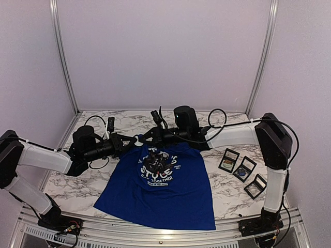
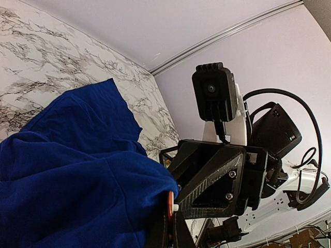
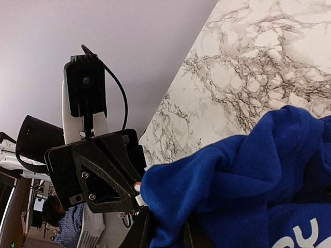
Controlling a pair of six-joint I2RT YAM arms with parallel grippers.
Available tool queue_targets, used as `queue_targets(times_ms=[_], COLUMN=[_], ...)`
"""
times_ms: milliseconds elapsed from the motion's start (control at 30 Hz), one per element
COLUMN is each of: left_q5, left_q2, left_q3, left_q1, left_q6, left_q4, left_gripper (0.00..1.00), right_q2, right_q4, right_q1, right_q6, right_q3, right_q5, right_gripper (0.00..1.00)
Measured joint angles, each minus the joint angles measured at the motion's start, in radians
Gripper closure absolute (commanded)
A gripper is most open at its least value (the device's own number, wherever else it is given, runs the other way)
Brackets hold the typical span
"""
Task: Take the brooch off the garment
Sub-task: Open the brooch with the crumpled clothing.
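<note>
One marble desk (image 1: pixel 227 192) carries one blue shirt (image 1: pixel 161 199), its hem toward my bases. My left gripper (image 2: pixel 170 219) pinches a fold of the shirt near its collar, and my right gripper is opening there. Three small cases (image 1: pixel 228 159) lie to the right. One dark design is part of the chest print.

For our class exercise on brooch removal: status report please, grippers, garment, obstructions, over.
Left gripper shut on T-shirt at top edge, right gripper opening there. Brooch not visible; three small cases off right.
</note>
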Motion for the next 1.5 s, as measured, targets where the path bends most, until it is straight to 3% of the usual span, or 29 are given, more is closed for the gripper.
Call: queue_targets(times_ms=[733, 867, 1200, 1500], left_q5=[0.0, 0.0, 0.001, 0.001], left_q2=[-0.016, -0.017, -0.024, -0.028], left_q3=[-0.001, -0.002, -0.002, -0.002], left_q1=[0.006, 0.008, 0.015, 0.021], left_q6=[0.003, 0.002, -0.009, -0.019], left_q4=[-0.037, -0.038, -0.053, -0.092], left_gripper=[1.0, 1.0, 1.0, 1.0], right_q2=[0.0, 0.0, -0.019, -0.082], right_q4=[-0.019, -0.019, -0.064, -0.145], right_q1=[0.003, 0.003, 0.003, 0.005], right_q6=[-0.07, -0.077, -0.146, -0.305], right_q3=[0.0, -0.001, -0.008, -0.023], right_q5=[-0.003, -0.003, 0.033, 0.111], right_gripper=[0.76, 0.71, 0.48, 0.51])
